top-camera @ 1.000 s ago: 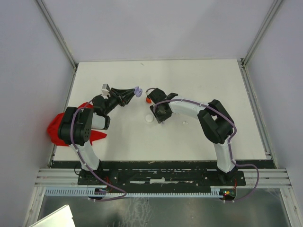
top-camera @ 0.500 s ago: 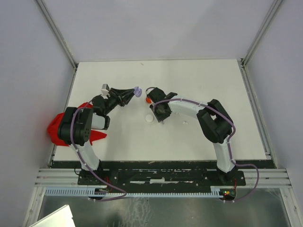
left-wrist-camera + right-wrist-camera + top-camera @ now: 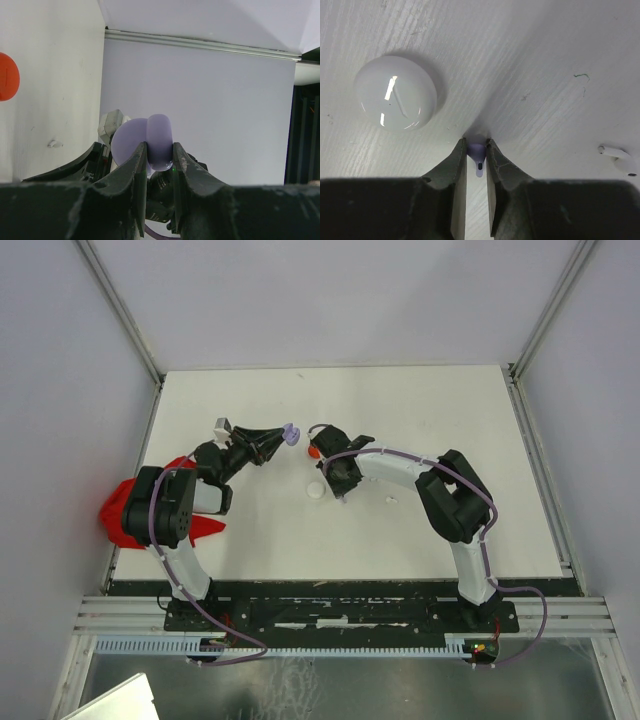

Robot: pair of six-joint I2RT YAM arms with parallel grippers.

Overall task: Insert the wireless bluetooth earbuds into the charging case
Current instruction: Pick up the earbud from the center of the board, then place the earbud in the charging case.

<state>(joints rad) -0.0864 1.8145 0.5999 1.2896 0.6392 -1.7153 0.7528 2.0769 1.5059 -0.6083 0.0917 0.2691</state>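
The left claw (image 3: 159,149) pinches the lilac case (image 3: 160,132) (seen edge-on). To its right on the table (image 3: 420,410) lie a red disc (image 3: 5,76) and a white disc (image 3: 395,92). Beside the white disc the right claw (image 3: 477,147) is squeezing a lilac earbud (image 3: 477,152) that lies on the table. A white earbud (image 3: 620,160) lies farther right.

light: bright, even | shadows: soft | glare: white disc (image 3: 395,93) | blur: wrist foregrounds

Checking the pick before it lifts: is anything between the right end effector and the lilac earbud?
Nothing visible. The lilac earbud sits directly between the fingers of the right end effector; the white round disc and a white earbud lie off to either side.
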